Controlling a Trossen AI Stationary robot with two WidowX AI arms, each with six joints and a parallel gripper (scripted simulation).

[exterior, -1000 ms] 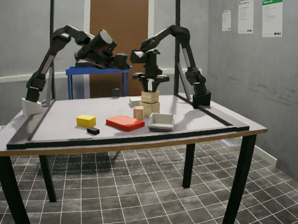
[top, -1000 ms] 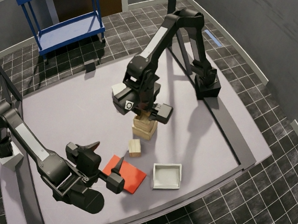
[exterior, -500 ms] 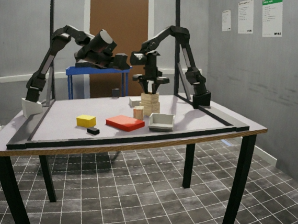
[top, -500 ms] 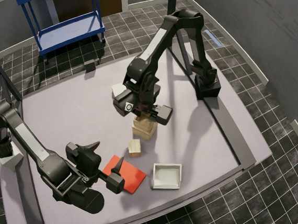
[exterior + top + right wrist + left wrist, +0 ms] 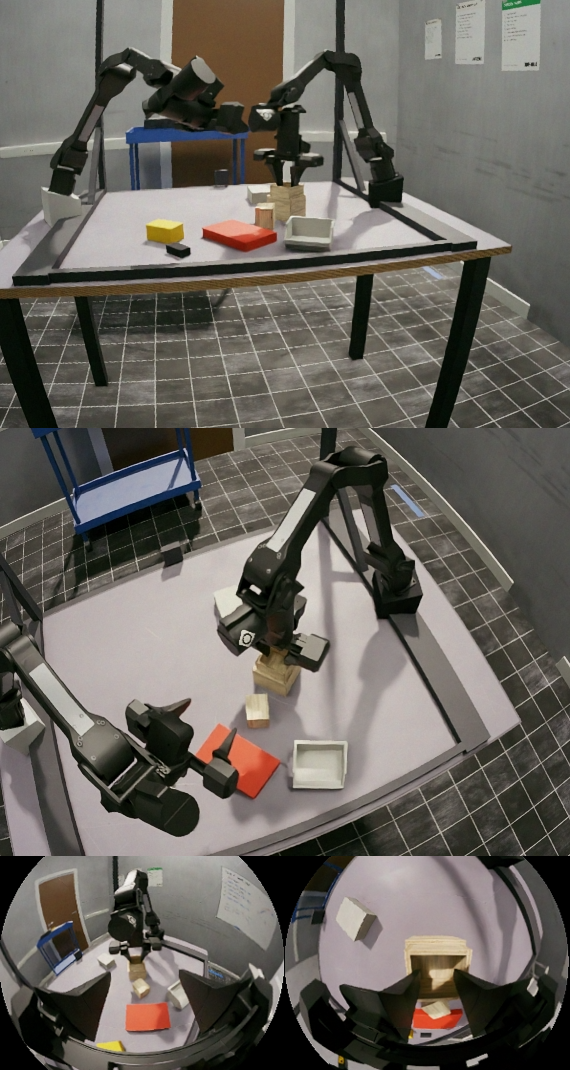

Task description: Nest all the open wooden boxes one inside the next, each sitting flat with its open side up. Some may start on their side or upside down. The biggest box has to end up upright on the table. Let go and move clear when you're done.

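Lowering the middle box, square to the big one

Middle box (image 5: 275,668) (image 5: 287,191) (image 5: 439,951) (image 5: 137,959): open side up, partly inside the big box (image 5: 272,682) (image 5: 289,210) (image 5: 435,938) (image 5: 137,972) on the counter (image 5: 150,653) (image 5: 125,205) (image 5: 395,894) (image 5: 117,999). Left gripper (image 5: 275,654) (image 5: 287,183) (image 5: 438,971) (image 5: 137,957) clamped outward on its inner walls; best lowered level, then fingers eased inward. Small box (image 5: 257,708) (image 5: 265,215) (image 5: 437,1010) (image 5: 141,987) remains outside. Right gripper (image 5: 212,715) (image 5: 246,120) (image 5: 145,973) apart, best kept away.

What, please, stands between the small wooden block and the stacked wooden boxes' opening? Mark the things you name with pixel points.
The left claw (image 5: 281,653) (image 5: 287,181) (image 5: 437,973) (image 5: 136,962) does, its fingertips in the opening of the stacked wooden boxes (image 5: 272,679) (image 5: 287,206) (image 5: 437,946) (image 5: 137,972). Nothing visible stands between block (image 5: 257,708) (image 5: 265,215) (image 5: 437,1010) (image 5: 141,988) and stack.
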